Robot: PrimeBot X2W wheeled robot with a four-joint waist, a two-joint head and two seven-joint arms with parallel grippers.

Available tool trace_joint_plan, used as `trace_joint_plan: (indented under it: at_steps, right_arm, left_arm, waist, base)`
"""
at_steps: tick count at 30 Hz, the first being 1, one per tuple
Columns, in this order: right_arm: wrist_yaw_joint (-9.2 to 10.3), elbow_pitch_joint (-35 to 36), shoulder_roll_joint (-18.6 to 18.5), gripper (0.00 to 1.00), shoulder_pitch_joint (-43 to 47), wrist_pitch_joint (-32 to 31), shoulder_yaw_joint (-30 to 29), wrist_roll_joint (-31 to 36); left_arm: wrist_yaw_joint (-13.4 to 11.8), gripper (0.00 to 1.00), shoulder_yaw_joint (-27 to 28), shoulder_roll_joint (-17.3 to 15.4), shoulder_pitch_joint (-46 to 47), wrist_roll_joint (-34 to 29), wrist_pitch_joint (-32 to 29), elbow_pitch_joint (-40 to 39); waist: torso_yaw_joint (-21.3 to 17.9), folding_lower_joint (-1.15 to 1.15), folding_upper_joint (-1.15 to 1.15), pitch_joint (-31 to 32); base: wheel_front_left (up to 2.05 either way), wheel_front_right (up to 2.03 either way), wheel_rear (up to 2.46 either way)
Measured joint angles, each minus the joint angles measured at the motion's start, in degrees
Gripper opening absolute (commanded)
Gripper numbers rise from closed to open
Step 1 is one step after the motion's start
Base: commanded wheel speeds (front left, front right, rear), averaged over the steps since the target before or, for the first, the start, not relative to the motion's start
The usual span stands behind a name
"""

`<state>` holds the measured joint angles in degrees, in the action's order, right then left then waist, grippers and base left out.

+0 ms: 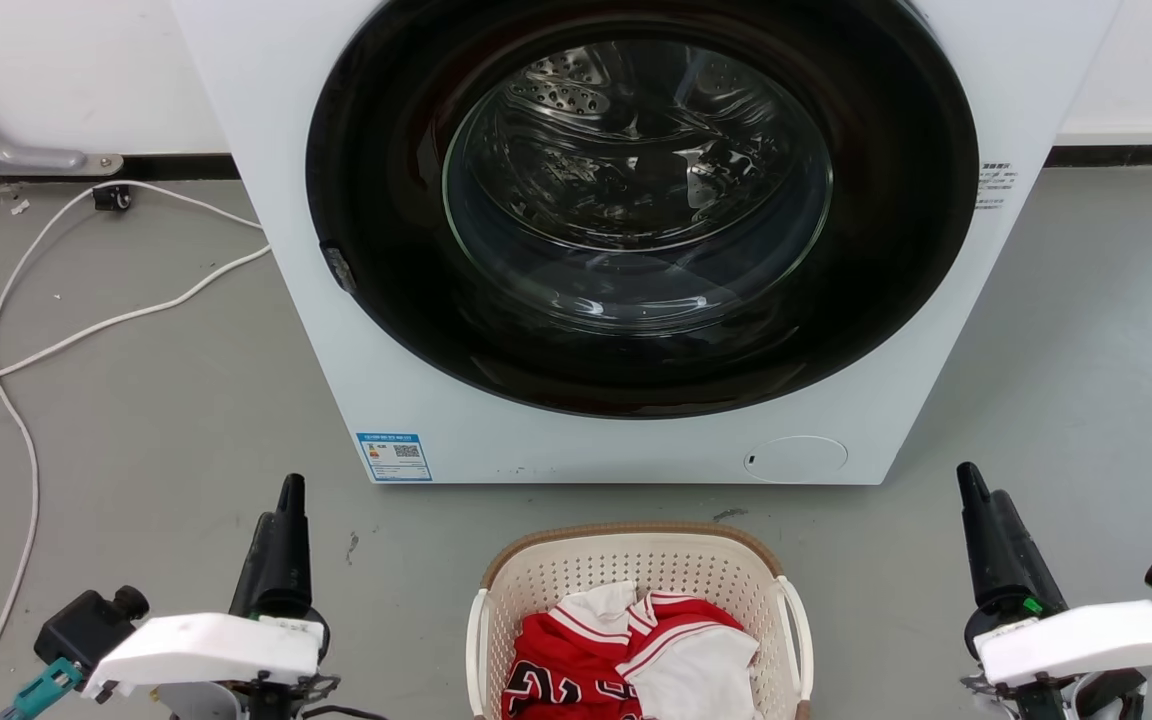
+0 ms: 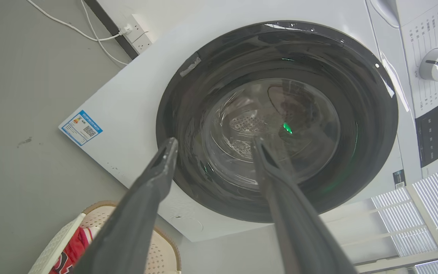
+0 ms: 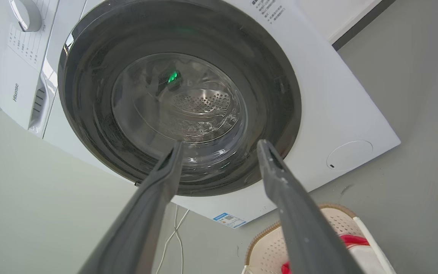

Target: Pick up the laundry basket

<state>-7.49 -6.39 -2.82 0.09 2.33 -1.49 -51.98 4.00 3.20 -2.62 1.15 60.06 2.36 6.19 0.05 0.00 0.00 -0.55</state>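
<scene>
Head view: the laundry basket [image 1: 554,572] stands on the grey floor [image 1: 136,430], just in front of the white washing machine [image 1: 336,390] and between both arms. Its rounded far end points toward the machine and a white handle sits on each side. The picture edge cuts its near part, so the long axis cannot be told. Inside lie a red jersey [image 1: 556,675] and a white cloth [image 1: 701,675]. The left gripper [image 2: 214,144] and the right gripper [image 3: 219,146] are spread apart and hold nothing. A white cable [image 1: 106,322] lies on the floor.
</scene>
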Motion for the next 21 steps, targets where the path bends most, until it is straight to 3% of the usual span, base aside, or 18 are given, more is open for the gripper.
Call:
trace_joint_plan:
  at_steps: [21]
  right_arm:
    - [0.00, 3.23, -0.01, 1.00, 2.34, 3.81, 2.26, 18.81]
  left_arm:
    - [0.01, 1.00, -2.24, -0.05, -2.19, -15.83, 3.91, -3.52]
  waist:
    - [0.14, 0.00, 0.00, -0.08]
  base:
    - [0.00, 0.00, 0.00]
